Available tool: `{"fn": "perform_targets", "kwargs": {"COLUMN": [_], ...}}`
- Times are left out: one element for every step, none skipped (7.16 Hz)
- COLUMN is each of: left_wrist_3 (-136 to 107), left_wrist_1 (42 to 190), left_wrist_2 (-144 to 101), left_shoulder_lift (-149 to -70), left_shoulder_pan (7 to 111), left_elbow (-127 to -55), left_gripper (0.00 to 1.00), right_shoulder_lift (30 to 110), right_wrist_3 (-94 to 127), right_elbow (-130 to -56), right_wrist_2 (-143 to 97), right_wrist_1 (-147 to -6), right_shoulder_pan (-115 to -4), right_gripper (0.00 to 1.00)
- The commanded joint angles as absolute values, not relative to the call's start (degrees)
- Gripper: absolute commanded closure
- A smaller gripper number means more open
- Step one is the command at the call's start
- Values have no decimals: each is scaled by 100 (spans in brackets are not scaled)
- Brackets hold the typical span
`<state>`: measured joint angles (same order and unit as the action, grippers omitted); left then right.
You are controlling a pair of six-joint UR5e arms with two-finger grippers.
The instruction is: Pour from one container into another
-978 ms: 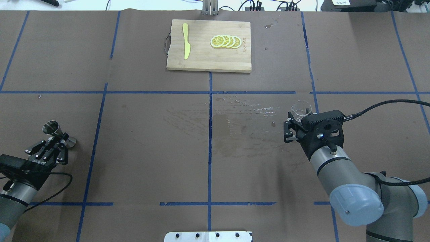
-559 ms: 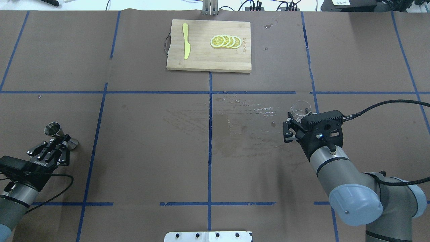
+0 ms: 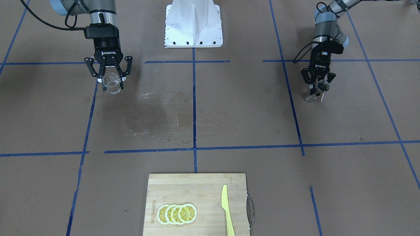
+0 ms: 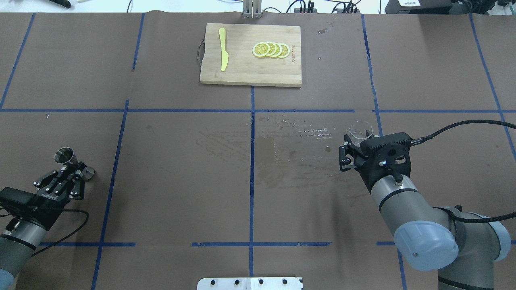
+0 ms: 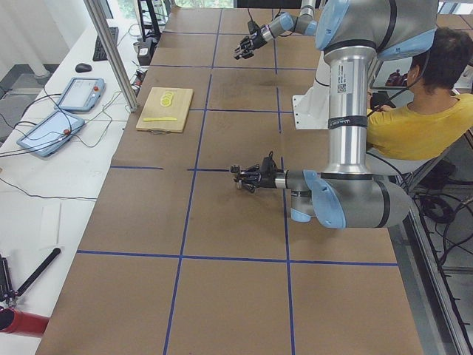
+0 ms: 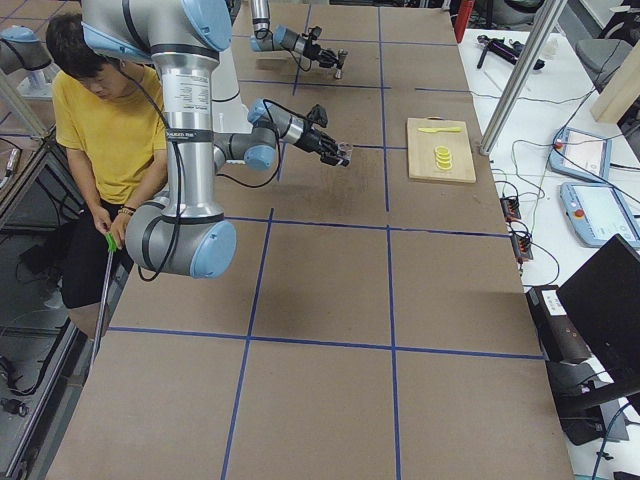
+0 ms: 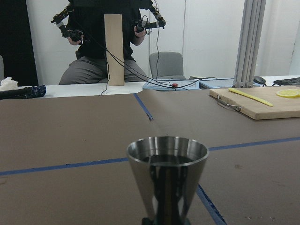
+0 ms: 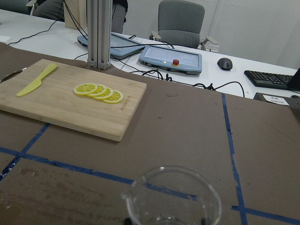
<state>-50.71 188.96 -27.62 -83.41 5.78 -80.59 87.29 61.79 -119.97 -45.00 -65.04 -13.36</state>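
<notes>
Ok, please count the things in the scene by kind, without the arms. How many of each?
Board: 1
Knife: 1
Lemon slices: 4
Glass cup: 1
Jigger: 1
Total: 8

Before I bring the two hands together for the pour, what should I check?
1. Right hand grips glass cup: ok, shut on its sides.
2. Left hand grips jigger: ok, shut at its waist.
3. Jigger upright, mouth up: ok in the left wrist view.
4. Cup above jigger: not ok, they are at opposite sides of the table.
5. Liquid in cup: cannot tell, the glass is clear.
6. Cutting board out of the path: ok, it lies at the far edge.
</notes>
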Motion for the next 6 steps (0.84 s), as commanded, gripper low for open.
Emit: {"fn": "perform_targets", "kwargs": {"left_wrist_3": [-5071, -5071, -5071, -5045, -5001, -4975], "left_wrist_1": [18888, 18888, 18888, 18888, 18888, 18888], "left_wrist_2": [-2760, -2760, -2768, -2769, -2786, -3065], "left_shoulder_lift": [-8341, -8332, -8332, -8323, -8297, -8236], "left_shoulder_pan": [571, 571, 571, 580, 571, 580], "left_elbow": [-8060, -8060, -8060, -8068, -8094, -8251], "left_gripper": [57, 39, 19, 1, 0, 0], "right_shoulder_lift": [8719, 8719, 8719, 8719, 8710, 8693], "right_wrist_3": [6179, 6179, 6179, 6179, 6179, 6179], "right_elbow": [-11971, -11971, -11945, -11944, -11936, -11936], "right_wrist_2": [-4500, -4500, -4500, -4500, -4500, -4500], "right_wrist_1": [-6504, -6504, -6495, -6504, -6504, -6495], "right_shoulder_pan": [-1336, -1336, -1336, -1336, -1336, -1336], "right_gripper": [100, 100, 100, 100, 100, 100]}}
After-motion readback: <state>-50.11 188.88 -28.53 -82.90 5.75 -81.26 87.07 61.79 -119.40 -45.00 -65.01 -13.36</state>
